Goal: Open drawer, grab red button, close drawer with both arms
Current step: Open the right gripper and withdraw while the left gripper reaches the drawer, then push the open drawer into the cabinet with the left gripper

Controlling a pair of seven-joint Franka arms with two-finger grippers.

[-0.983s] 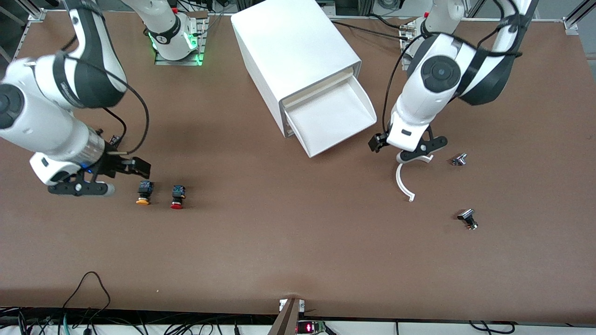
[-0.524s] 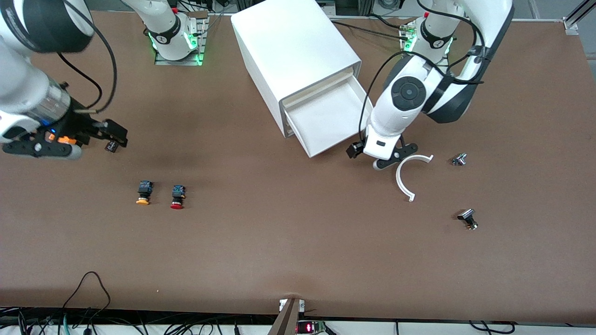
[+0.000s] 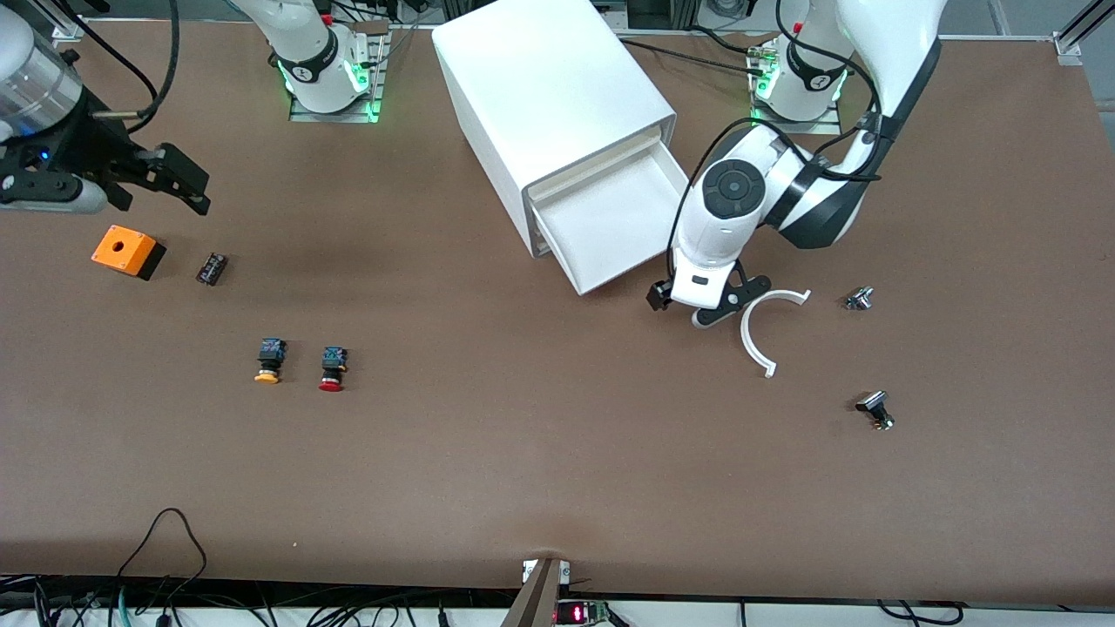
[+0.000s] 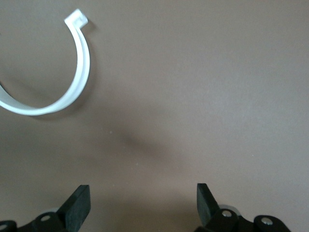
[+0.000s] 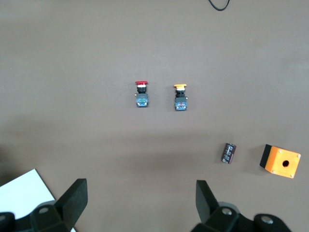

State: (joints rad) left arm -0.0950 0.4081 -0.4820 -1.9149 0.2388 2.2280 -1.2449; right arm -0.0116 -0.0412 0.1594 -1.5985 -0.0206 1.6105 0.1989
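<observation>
The white cabinet (image 3: 557, 96) stands at the middle back of the table. Its drawer (image 3: 623, 222) is pulled out and nothing lies in it. The red-capped button (image 3: 331, 368) lies on the table toward the right arm's end, beside an orange-yellow-capped one (image 3: 269, 361). Both also show in the right wrist view, the red button (image 5: 141, 94) and the yellow one (image 5: 180, 97). My right gripper (image 3: 50, 190) is up, open and empty (image 5: 140, 199), over the table's edge by the orange box. My left gripper (image 3: 727, 305) is open and empty (image 4: 143, 205), over bare table beside the drawer's front corner.
An orange box with a hole (image 3: 128, 251) and a small black cylinder (image 3: 211, 268) lie under the right gripper's side. A white curved clip (image 3: 756, 335), also in the left wrist view (image 4: 63, 99), lies by the left gripper. Two small metal parts (image 3: 860, 299) (image 3: 875, 409) lie toward the left arm's end.
My right gripper has risen and drawn back from beside the buttons, uncovering the orange box. My left gripper has moved from over the white clip toward the drawer's front corner.
</observation>
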